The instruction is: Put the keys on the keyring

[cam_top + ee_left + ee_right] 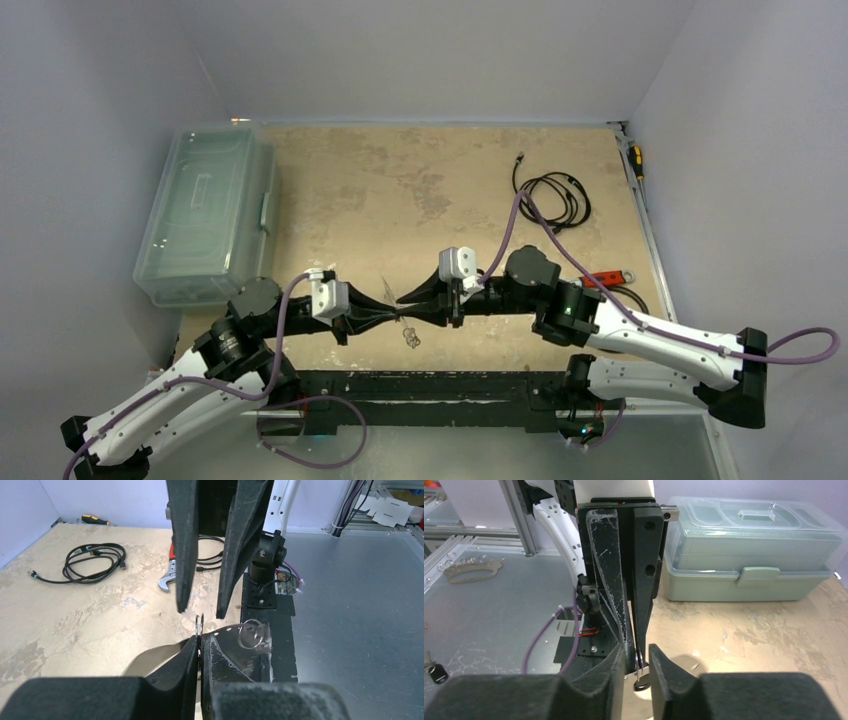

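- Looking down from the top external camera, the left gripper point(392, 314) and right gripper point(408, 302) were tip to tip above the table point(400, 180). One silvery bit point(410, 338) just below them was too small to name.
- From the left wrist, the left gripper was clamped on one thin silver loop point(199, 624). The right jaws stood apart on either side of it. One wrench point(166, 580) lay beyond.
- From the right wrist, one silver ornament and one black-headed key point(435, 672) lay well apart on the metal plate point(489, 625), and a silver key looked threaded on the loop in the jaws.
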Controlling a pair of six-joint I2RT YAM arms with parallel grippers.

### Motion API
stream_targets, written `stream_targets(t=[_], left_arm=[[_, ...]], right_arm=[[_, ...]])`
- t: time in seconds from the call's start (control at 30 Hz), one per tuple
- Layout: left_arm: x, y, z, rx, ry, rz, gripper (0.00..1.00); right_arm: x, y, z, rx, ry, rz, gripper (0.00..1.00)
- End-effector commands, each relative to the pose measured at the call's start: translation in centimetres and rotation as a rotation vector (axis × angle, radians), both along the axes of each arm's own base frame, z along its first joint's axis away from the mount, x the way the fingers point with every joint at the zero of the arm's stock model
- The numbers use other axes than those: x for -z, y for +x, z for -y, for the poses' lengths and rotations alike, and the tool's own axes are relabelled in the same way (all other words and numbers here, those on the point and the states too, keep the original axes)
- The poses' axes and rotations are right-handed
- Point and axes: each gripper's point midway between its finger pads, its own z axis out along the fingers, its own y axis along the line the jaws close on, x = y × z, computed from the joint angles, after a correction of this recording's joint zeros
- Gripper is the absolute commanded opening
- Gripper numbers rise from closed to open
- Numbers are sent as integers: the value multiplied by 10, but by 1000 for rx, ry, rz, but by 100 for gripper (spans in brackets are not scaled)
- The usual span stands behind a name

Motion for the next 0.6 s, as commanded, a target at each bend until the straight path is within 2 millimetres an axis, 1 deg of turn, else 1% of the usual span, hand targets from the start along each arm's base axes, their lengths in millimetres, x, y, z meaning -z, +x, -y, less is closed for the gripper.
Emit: stream_targets(t=[0.0,0.17,0.23,0.27,0.33,0.4,0.57], left_arm=[[-19,2,-2,-11,-44,52,0],[-15,2,1,-2,-35,41,0],[-12,1,4,12,-28,31,0],[-11,1,5,18,-22,23,0],[-7,1,8,29,-10,10,0],[-5,1,10,33,-3,0,0],[-4,2,10,31,-2,-1,0]], right_arm=[[-15,5,12,47,-47,43,34],[-9,8,21,53,-185,72,46],[-6,11,24,58,-259,80,48],[-8,12,26,59,-284,83,48],[-4,12,27,47,-343,82,47],[-1,11,29,37,-395,75,44],[9,8,23,-16,-486,51,37]])
